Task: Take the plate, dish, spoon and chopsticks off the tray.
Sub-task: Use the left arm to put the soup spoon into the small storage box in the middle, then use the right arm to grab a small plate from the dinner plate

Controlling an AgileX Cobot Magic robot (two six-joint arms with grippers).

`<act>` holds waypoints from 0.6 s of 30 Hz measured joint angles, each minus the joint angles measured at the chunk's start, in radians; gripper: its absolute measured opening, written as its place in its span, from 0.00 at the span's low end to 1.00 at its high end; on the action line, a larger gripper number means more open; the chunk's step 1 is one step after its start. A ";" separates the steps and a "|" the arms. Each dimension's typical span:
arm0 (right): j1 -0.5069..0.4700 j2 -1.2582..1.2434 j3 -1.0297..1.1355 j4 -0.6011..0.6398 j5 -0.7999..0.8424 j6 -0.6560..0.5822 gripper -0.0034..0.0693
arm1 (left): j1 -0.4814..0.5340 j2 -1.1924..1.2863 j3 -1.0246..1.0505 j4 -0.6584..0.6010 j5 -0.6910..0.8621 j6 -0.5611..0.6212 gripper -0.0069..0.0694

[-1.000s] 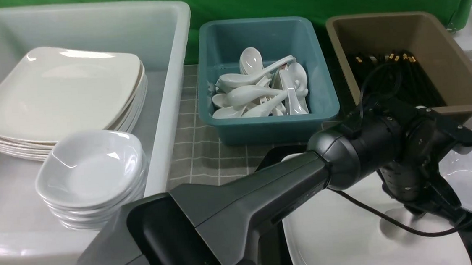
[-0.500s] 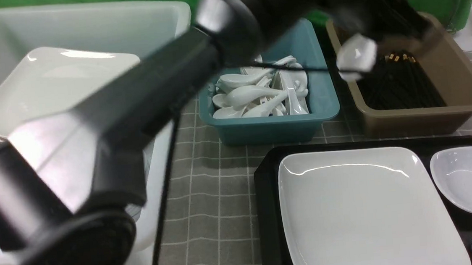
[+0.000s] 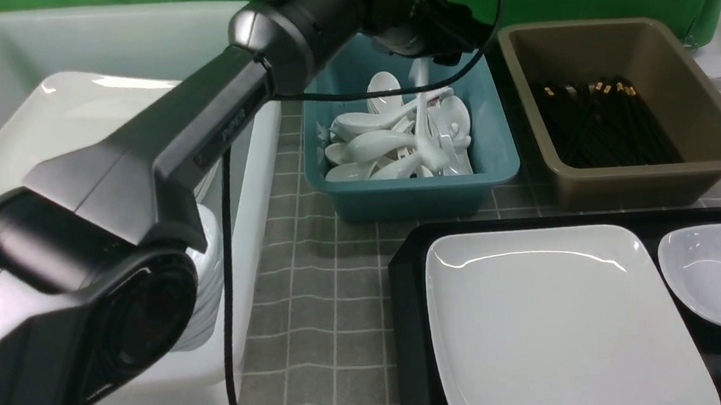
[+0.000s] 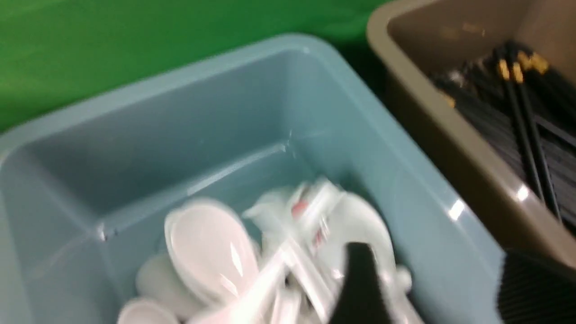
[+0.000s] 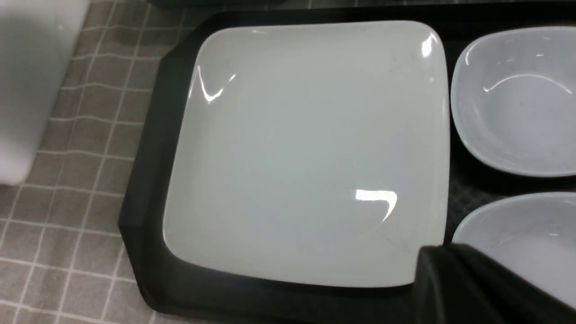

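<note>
The large white square plate [image 3: 556,322] lies on the black tray [image 3: 409,327], and shows in the right wrist view [image 5: 310,148] too. Two small white dishes [image 3: 720,277] sit to its right on the tray. My left gripper [image 3: 444,44] hangs over the teal bin [image 3: 492,153], jaws wide apart and empty in the left wrist view [image 4: 432,274]. A blurred white spoon [image 3: 424,126] is just below it among the bin's spoons. Black chopsticks [image 3: 605,125] lie in the brown bin. My right gripper [image 5: 477,288] shows only as a dark mass by the plate's corner.
A big white tub [image 3: 257,191] at the left holds a stack of square plates [image 3: 92,140] and a stack of small dishes, partly hidden by my left arm. The brown bin [image 3: 715,136] stands right of the teal one. A grey checked cloth [image 3: 328,282] covers the table.
My left arm rose from the tray's plate with a white spoon, swung back and left over the teal bin, and opened. The spoon has left the jaws and is dropping into the bin.
</note>
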 joint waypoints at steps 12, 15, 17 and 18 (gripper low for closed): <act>0.000 -0.001 0.000 0.002 -0.001 -0.030 0.10 | -0.044 -0.173 0.213 -0.197 0.400 0.171 0.12; 0.000 -0.001 0.000 -0.005 0.002 -0.048 0.10 | -0.084 -0.188 0.345 -0.205 0.411 0.172 0.10; 0.000 -0.001 0.000 -0.037 0.003 -0.049 0.10 | -0.105 -0.189 0.407 -0.206 0.418 0.172 0.09; 0.000 0.003 0.001 -0.076 0.009 -0.036 0.10 | -0.115 -0.190 0.432 -0.205 0.419 0.173 0.09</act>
